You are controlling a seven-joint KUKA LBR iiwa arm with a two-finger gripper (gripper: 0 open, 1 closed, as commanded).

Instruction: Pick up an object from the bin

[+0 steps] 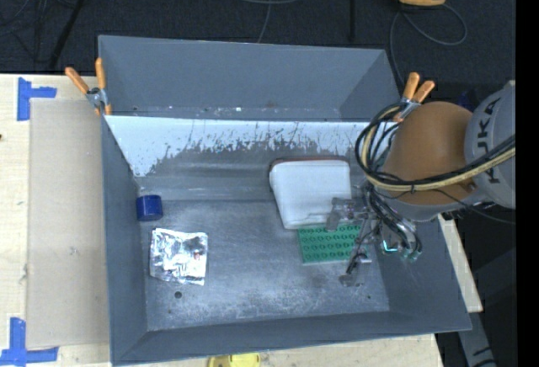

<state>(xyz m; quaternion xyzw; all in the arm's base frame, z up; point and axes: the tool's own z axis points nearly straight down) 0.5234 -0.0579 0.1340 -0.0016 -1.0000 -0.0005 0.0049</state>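
Gripper (pixel 358 260) low at right edge of green studded plate (pixel 327 243), near white box (pixel 310 188) (opening: cannot tell). Risk: flat plate skids, pinch misses.

Tub (pixel 312 188) behind studded plate (pixel 330 243), packet (pixel 178 256) left

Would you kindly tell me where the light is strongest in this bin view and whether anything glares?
In the camera view, the bin shows a bright, streaky band low on its back wall, with the wall above it shaded. Also in the camera view, the crumpled foil packet glints and the white tub is brightly lit.
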